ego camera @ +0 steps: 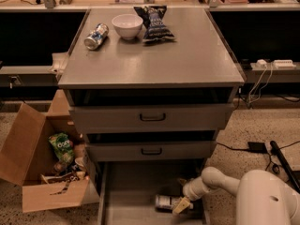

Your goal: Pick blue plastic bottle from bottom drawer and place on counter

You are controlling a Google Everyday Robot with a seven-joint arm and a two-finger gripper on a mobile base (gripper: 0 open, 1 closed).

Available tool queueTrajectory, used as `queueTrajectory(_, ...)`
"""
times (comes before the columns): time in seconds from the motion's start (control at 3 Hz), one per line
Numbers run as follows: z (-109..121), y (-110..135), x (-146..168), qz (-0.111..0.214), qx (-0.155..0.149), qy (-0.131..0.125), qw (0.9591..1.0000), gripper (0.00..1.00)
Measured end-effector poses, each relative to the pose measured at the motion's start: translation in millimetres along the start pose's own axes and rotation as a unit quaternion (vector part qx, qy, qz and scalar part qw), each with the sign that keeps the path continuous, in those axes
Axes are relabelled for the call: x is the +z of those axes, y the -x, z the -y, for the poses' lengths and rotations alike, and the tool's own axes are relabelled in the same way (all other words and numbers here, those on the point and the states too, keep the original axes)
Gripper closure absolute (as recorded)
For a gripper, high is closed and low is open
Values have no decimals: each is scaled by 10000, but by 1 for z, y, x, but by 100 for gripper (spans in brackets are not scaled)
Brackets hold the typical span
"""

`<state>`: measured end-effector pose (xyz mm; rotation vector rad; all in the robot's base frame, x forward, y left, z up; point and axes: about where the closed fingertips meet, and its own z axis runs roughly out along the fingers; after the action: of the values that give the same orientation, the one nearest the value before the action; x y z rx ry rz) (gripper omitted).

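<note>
The blue plastic bottle (167, 202) lies on its side on the floor of the pulled-out bottom drawer (126, 196), towards its right front. My gripper (180, 197) is low in the drawer at the bottle's right end, with the white arm (220, 179) reaching in from the right. The jaws look open, with one yellowish fingertip (179, 207) at the bottle's near side and the other behind it. The grey counter (187, 55) tops the cabinet above.
On the counter stand a blue-and-silver can (96, 36), a white bowl (127, 26) and a dark snack bag (155, 23). Two drawers with dark handles (152, 117) overhang the bottom drawer. An open cardboard box (37, 163) sits at the left, cables at the right.
</note>
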<state>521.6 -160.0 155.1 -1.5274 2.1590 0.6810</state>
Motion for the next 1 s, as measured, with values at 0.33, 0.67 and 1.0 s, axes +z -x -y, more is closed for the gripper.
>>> queueTrajectory(0.33, -1, 2, 21, 62, 14, 87, 9999, 0)
queueTrajectory(0.67, -9, 6, 36, 107, 116, 137, 9998, 0)
queueTrajectory(1.0, -23, 13, 48, 208, 239, 214, 9993, 20)
